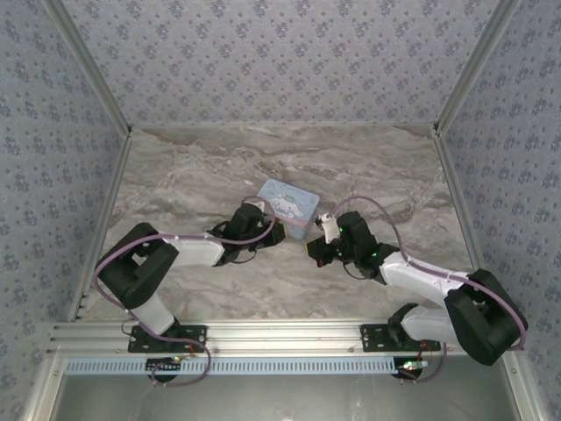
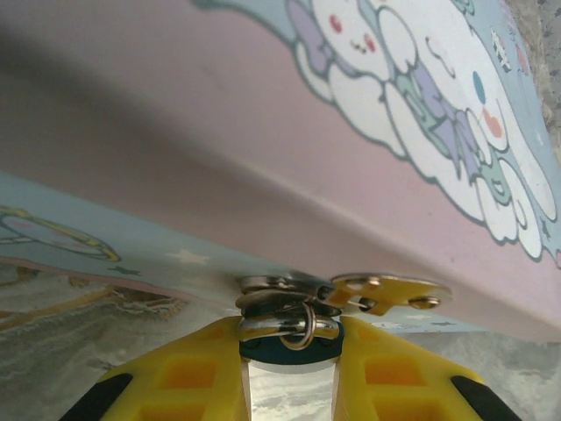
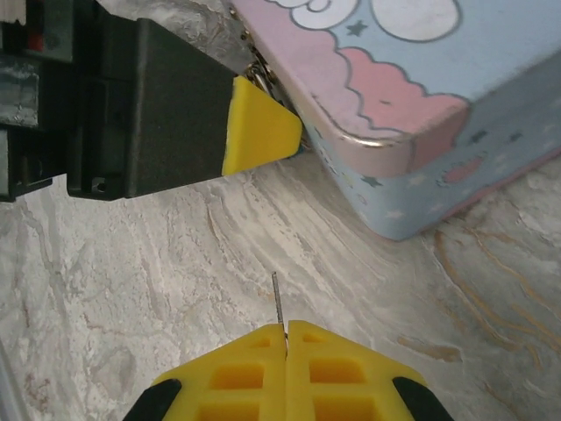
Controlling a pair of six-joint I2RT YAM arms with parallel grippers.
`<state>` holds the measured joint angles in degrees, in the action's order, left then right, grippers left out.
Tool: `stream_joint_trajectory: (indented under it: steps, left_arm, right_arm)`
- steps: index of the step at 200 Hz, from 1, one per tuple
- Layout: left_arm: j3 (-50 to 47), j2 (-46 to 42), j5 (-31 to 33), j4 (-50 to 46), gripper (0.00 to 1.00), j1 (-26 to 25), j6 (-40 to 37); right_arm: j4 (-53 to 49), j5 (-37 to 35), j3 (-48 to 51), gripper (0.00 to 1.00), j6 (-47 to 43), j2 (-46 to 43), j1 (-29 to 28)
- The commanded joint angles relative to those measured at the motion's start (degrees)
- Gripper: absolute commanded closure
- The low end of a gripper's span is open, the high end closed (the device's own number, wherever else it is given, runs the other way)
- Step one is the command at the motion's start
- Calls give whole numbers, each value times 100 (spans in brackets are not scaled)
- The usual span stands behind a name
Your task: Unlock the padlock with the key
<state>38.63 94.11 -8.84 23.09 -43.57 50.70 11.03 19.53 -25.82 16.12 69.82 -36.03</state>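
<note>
A tiny padlock [image 2: 282,349] with a blue body and a thin metal shackle hangs at a gold hasp [image 2: 386,289] on the side of the pastel tin [image 2: 368,132]. My left gripper [image 2: 290,328] is shut on the padlock's body, its yellow fingers on either side. In the top view the left gripper [image 1: 279,231] sits at the tin's [image 1: 289,200] near edge. My right gripper [image 3: 287,326] is shut on the key [image 3: 277,303], whose thin blade sticks out forward over the marble. It [image 1: 316,250] hovers a short way right of the padlock, apart from it.
The right wrist view takes in the tin's corner [image 3: 412,114] at the upper right and the left gripper's black body and yellow fingertip [image 3: 259,127] at the upper left. Bare marble tabletop [image 1: 202,175] lies around, bounded by patterned walls.
</note>
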Motion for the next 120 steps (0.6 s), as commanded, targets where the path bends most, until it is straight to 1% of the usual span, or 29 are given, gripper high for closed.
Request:
stream_joint_trajectory:
  steps: [1,58,120]
  left_arm:
    - [228,-267,-234,13,84,-46,541]
    - [284,-395,-357,-71,84,-55,1084]
    - [285,-491,-424,-67,84,-72,1464]
  right_arm:
    - [652,-245,69,100,-317,225,-133]
    - [1117,-410,-10,100,-520,792,-322]
    - [1302,-623,-158,100,-730,1080,-375]
